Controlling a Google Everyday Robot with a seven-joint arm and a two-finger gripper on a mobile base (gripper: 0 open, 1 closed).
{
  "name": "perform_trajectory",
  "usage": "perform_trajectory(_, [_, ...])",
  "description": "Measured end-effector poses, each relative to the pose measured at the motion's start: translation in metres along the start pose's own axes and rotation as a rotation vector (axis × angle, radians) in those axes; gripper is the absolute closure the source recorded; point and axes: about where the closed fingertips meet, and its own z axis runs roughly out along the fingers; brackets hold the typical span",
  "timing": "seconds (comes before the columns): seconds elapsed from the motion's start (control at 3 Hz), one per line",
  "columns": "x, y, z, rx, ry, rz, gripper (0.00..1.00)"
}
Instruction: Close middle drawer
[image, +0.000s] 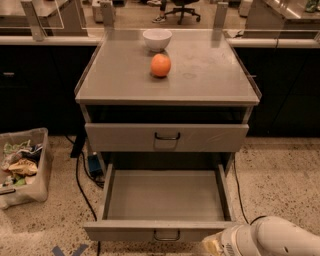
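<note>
The middle drawer (165, 196) of the grey metal cabinet is pulled far out. Its wide shallow tray is bare, and its flat front (125, 231) with a small dark loop handle (166, 235) sits at the bottom of the camera view. My gripper (214, 245) is at the bottom right, right next to the right end of the drawer front; I cannot tell if it touches. My white arm (280, 241) leads off to the right edge. The uppermost drawer (166, 137) is in.
An orange (160, 65) and a white bowl (157, 39) sit on the cabinet top (210, 75). A bin of rubbish (22, 165) stands on the speckled floor at the left. Black cables (82, 185) run down beside the cabinet's left side.
</note>
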Motion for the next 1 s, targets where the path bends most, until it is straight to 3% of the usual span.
perform_trajectory(0.33, [0.023,-0.03,0.064,0.014,0.009,0.06,1.0])
perform_trajectory(0.67, [0.02,-0.039,0.061,0.022,0.008,0.051,1.0])
perform_trajectory(1.0, [-0.012,-0.055,0.068,0.017,-0.054,0.036,1.0])
